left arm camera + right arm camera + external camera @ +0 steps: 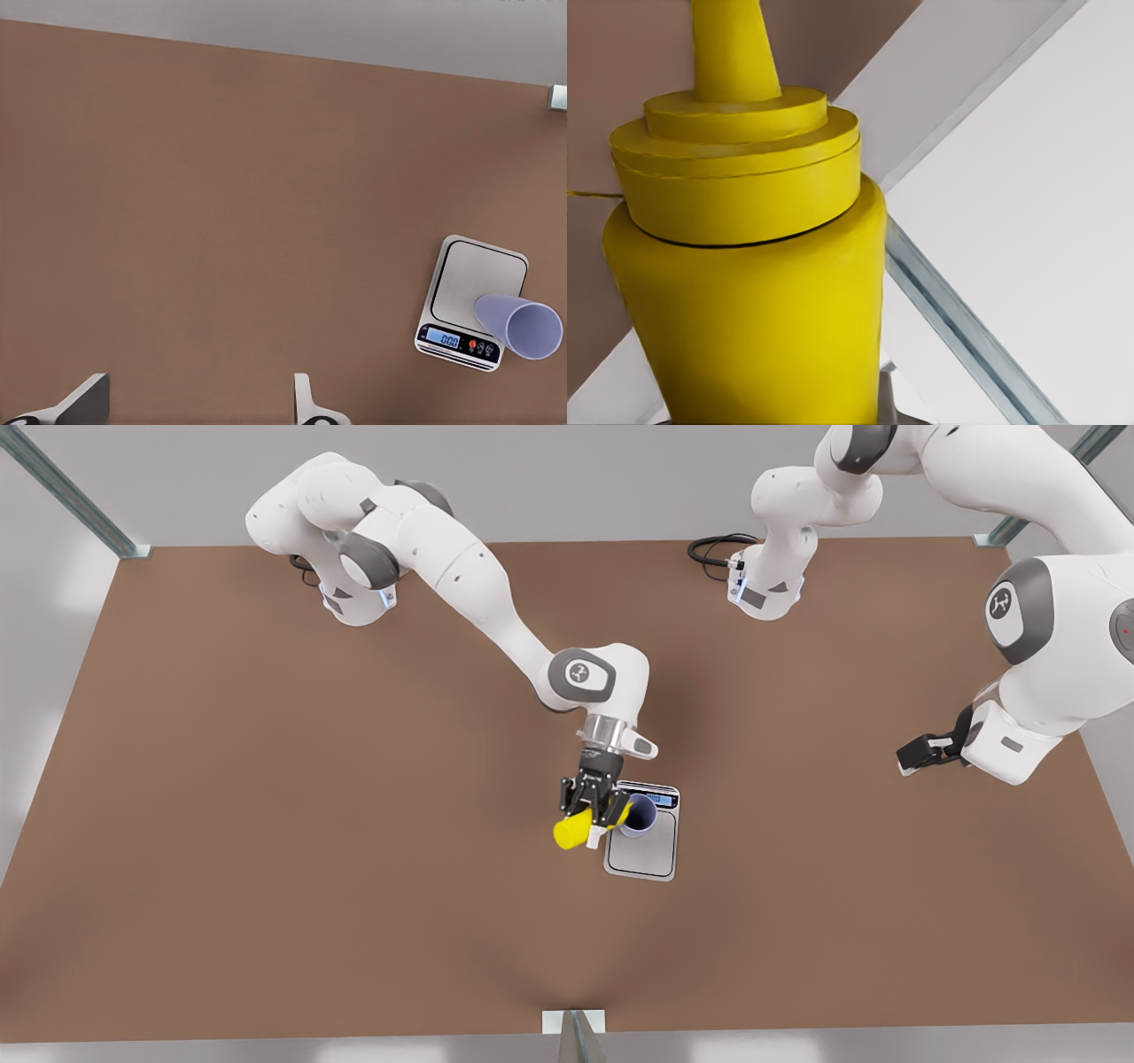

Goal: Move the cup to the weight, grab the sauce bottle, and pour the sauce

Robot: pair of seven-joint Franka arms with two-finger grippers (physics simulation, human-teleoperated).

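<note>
The yellow sauce bottle (574,831) hangs tilted nearly on its side above the table, with my right gripper (595,808) shut on its body. Its top end points at the lavender-blue cup (640,816), which stands on the back part of the weight (642,856), next to the display strip. In the right wrist view the bottle (744,292) and its nozzle (731,44) are seen close up. My left gripper (911,758) waits high at the front view's right, open; its fingertips (84,403) look out towards the weight (474,279) and the cup (523,326).
Both arm bases (354,593) (766,584) stand at the back edge of the brown table (266,824), with a black cable (713,549) beside one. Metal frame posts (576,1036) sit at the table's edges.
</note>
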